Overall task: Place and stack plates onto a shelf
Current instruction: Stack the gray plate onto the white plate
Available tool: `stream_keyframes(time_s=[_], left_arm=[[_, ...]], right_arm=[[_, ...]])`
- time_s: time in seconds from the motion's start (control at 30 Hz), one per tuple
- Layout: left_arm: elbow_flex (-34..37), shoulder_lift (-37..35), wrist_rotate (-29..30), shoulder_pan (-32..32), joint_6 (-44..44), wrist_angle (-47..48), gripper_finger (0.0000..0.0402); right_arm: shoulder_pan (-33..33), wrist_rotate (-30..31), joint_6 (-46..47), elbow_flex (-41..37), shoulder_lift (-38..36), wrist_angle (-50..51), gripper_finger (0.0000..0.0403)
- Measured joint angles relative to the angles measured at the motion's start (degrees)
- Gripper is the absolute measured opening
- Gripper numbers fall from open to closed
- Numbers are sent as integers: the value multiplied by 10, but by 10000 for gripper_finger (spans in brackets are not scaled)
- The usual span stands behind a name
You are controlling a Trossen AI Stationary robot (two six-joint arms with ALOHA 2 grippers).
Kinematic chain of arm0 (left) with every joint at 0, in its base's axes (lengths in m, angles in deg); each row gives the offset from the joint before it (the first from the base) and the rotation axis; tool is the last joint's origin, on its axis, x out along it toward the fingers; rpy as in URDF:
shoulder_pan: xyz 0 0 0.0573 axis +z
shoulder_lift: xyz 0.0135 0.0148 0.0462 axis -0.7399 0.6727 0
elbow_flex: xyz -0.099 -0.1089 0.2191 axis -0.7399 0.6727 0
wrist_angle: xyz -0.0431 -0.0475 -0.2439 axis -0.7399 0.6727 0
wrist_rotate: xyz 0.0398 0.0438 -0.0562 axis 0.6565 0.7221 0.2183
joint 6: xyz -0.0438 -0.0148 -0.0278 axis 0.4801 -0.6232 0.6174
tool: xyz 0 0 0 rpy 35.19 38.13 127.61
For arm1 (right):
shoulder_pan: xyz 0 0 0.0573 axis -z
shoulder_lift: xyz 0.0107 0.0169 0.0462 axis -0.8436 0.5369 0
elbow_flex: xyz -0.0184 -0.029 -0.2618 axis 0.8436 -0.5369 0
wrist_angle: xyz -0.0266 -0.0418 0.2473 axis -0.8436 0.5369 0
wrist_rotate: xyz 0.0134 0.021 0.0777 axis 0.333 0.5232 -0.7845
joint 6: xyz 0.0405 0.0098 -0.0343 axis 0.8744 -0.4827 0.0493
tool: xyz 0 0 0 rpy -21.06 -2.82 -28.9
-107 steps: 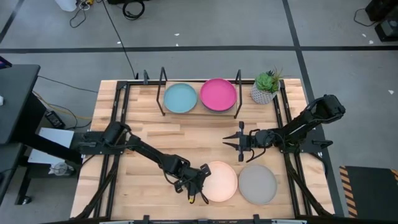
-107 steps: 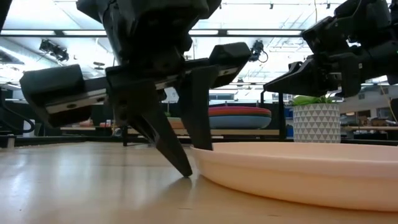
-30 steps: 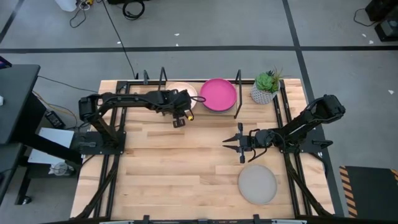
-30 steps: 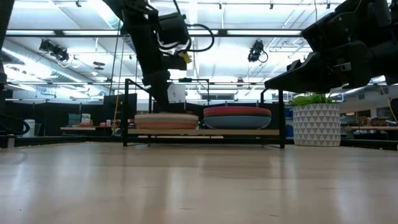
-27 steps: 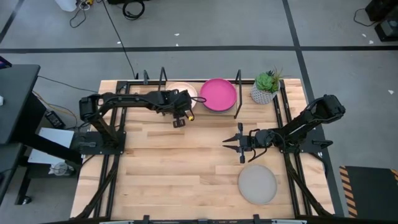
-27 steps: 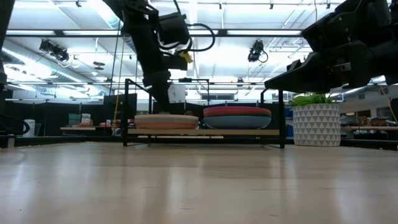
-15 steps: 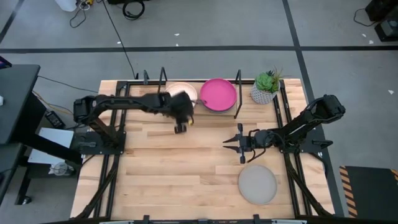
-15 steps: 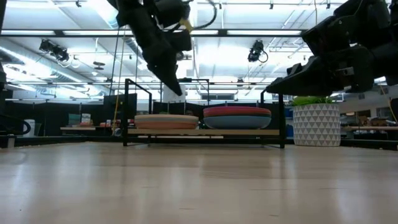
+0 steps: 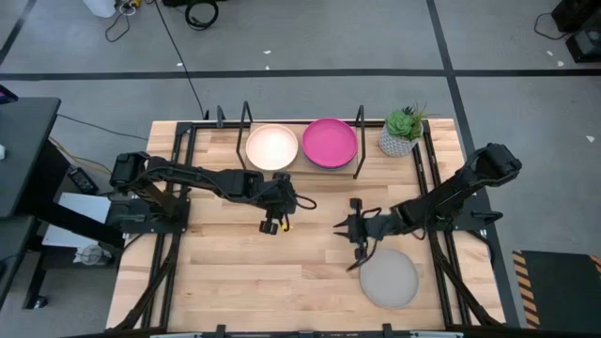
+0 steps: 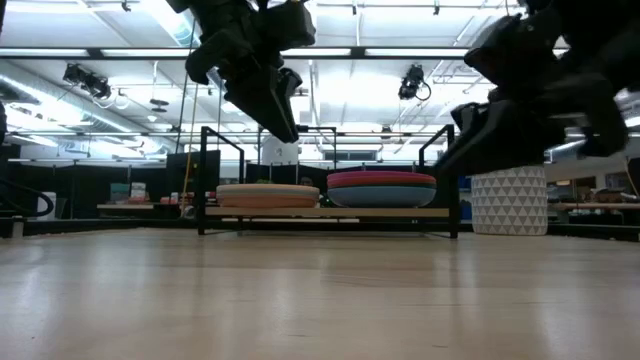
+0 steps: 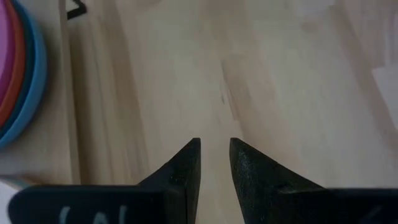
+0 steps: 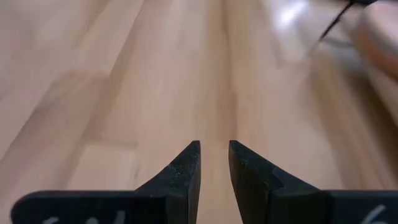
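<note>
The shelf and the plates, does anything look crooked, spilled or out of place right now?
Nothing stands out. Both stacks sit flat on the shelf, peach plate and magenta plate on top. One grey plate lies flat on the table, not yet shelved.

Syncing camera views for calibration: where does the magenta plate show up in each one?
High view: magenta plate tops the right-hand stack on the shelf, beside the potted plant.
Low view: thin magenta rim on the right stack, left of the plant's pot.
Left wrist view: magenta edge at the picture's border.
Right wrist view: not in it.
Shared landmark: the shelf.
</note>
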Motion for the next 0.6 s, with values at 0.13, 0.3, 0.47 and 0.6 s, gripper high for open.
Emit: stream_keyframes(time_s=[0.13,0.3,0.47,0.6], left_arm=[[0,0,-4,-1,-2,6,93],[0,0,-4,-5,4,14,93],[0,0,-4,-12,2,15,93],[0,0,-4,-22,2,26,93]], right_arm=[[-27,-15,27,86,0,223,89],[-41,-99,103,178,0,436,96],[-52,-155,147,218,0,540,127],[-58,-161,172,217,4,617,147]])
